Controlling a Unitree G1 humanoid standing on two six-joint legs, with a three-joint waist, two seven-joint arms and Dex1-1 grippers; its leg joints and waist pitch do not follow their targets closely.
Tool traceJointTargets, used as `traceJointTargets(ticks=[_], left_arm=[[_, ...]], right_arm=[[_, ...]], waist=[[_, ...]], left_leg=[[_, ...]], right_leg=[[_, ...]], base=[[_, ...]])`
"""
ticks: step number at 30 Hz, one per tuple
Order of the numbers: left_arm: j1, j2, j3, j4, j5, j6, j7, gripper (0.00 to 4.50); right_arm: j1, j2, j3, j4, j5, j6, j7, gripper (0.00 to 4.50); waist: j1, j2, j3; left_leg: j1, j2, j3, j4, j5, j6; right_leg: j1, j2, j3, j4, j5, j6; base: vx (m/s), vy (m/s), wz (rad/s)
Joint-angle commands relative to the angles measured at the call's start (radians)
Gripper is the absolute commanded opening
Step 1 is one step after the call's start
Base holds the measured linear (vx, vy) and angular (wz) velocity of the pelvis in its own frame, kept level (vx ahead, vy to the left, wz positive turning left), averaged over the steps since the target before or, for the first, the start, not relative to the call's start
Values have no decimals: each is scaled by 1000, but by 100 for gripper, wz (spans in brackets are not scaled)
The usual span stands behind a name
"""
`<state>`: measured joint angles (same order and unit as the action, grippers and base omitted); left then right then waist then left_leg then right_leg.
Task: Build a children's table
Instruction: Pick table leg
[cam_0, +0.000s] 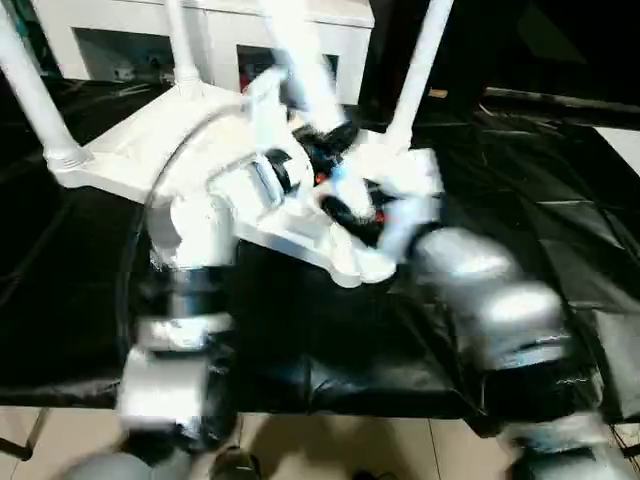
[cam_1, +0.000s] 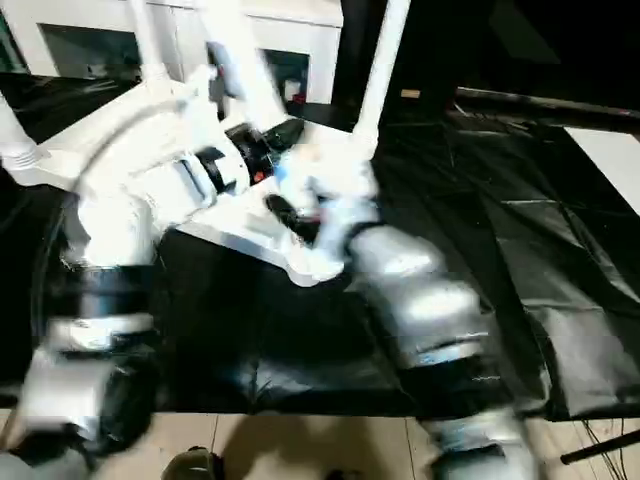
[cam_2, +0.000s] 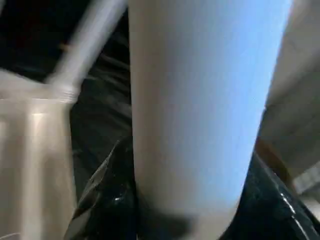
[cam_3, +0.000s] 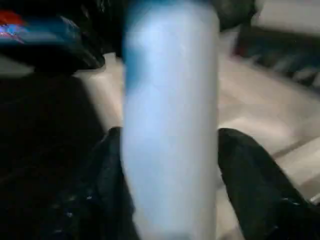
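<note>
The children's table lies upside down on the black cloth, its white top (cam_0: 110, 165) tilted. Three of its legs (cam_0: 35, 100) (cam_0: 180, 45) (cam_0: 425, 60) stand up from corner sockets. A fourth leg (cam_0: 305, 70) is held in the air by the near corner socket (cam_0: 350, 265). My left gripper (cam_0: 320, 150) is shut on this leg; in the left wrist view the white tube (cam_2: 195, 100) sits tight between the black fingers (cam_2: 112, 200). My right gripper (cam_0: 350, 215) is at the same leg lower down, just above the socket, and the tube (cam_3: 170, 125) runs upright through the right wrist view.
The black-draped work table (cam_0: 330, 340) spreads out to the right and ends at a front edge near my forearms, with pale floor (cam_0: 300, 450) below. A white cabinet (cam_0: 215, 35) stands behind the table.
</note>
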<state>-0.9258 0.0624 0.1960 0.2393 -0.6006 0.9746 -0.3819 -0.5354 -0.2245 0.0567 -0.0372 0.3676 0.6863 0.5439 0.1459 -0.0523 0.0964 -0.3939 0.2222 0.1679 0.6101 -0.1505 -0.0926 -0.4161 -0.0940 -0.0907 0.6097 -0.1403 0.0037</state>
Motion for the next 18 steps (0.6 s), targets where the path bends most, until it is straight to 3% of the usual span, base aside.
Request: traceJointTargets(ticks=[1, 4, 6, 10, 18], left_arm=[[-19, 35, -72, -34, -25, 53, -97, 183], [-24, 60, -96, -56, -55, 81, -155, 183], [-34, 76, -108, -63, -73, 93, -200, 183], [-50, 101, -139, -44, -71, 83, -276, 183], [-56, 121, -157, -19, -64, 67, -313, 183]], right_arm=[[-22, -61, -82, -3, 98, 131, 82, 293], [-46, -97, -129, 31, 163, 211, 128, 293], [-61, -126, -154, 55, 218, 272, 172, 293], [-70, -170, -154, 59, 275, 361, 216, 293], [-67, -201, -135, 35, 310, 434, 235, 293]], waist=[[-2, 14, -103], [-1, 13, -102], [0, 9, -101], [2, 5, -98], [6, 3, -104]], left_leg=[[24, -1, 1, -79, -284, -41], [24, -1, 3, -77, -269, -43], [26, -2, 4, -75, -276, -46], [30, -2, 4, -75, -287, -49], [25, 0, 1, -76, -253, -61]], right_leg=[[63, -43, 38, -64, -251, -143], [61, -46, 39, -67, -276, -152], [60, -47, 36, -75, -339, -136], [55, -48, 33, -87, -414, -104], [57, -49, 32, -80, -399, -92]], base=[[0, 0, 0], [0, 0, 0], [0, 0, 0], [0, 0, 0], [0, 0, 0]])
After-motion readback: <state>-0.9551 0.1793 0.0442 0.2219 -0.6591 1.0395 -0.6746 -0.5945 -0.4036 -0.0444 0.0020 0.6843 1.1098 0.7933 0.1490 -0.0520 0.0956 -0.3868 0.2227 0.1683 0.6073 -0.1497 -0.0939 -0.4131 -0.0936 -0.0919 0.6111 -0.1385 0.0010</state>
